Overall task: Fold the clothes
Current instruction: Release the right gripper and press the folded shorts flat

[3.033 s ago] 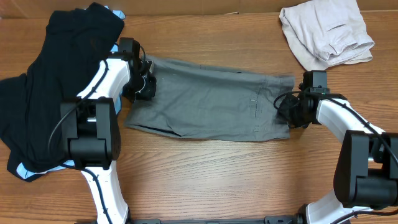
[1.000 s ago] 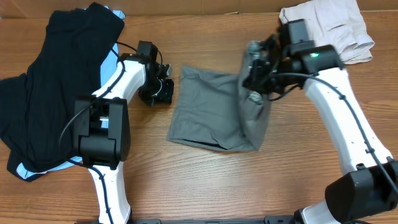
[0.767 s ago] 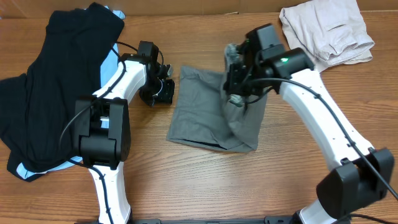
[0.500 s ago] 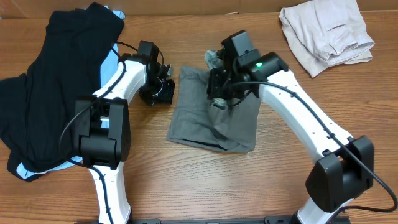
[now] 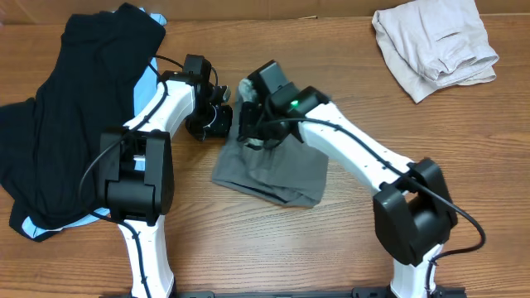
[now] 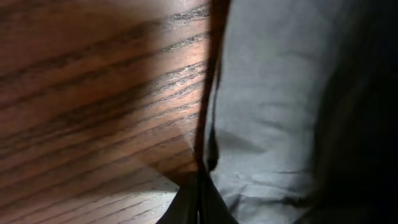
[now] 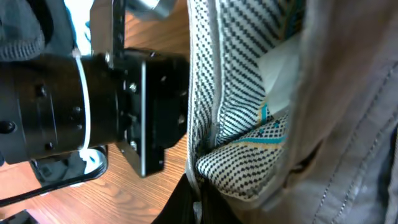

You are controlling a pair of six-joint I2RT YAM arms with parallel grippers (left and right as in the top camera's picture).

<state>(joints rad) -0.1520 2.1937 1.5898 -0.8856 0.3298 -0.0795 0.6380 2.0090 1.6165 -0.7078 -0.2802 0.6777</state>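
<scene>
Right claw (image 5: 251, 132) farther left, tight on shorts (image 5: 277, 174)

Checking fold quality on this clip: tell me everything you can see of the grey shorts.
The grey shorts are mid-grey woven cloth, doubled over into a rumpled, roughly square bundle lying mid-way across the wooden table. The right gripper pinches their bunched upper-left edge. Its wrist view shows pale dotted mesh lining and a white label turned outward. The left gripper sits at the shorts' left edge; whether it touches them is unclear.
</scene>
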